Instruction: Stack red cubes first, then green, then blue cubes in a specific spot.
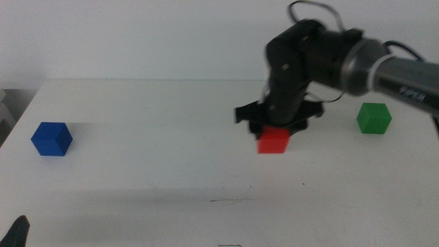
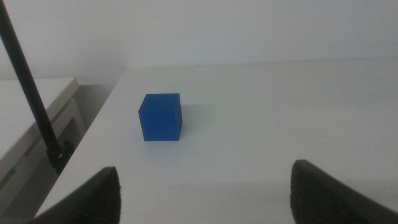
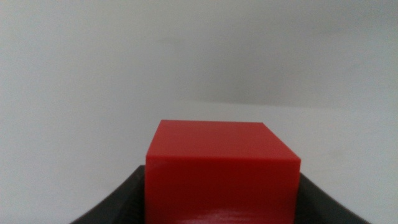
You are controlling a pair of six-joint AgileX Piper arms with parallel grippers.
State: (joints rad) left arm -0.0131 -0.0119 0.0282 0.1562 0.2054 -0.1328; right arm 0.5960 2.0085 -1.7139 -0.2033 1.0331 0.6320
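The right gripper (image 1: 273,130) stands over the red cube (image 1: 272,140) at mid-table, jaws flanking and seemingly clamping it, so the first step is in hand; next comes carrying it to the pencil-marked spot (image 1: 230,200) nearer the camera.

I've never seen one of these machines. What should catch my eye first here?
The dark right gripper at mid-table, its jaws either side of the red cube. The blue cube sits alone far left, the green cube far right. The left gripper waits at the bottom-left corner, open.
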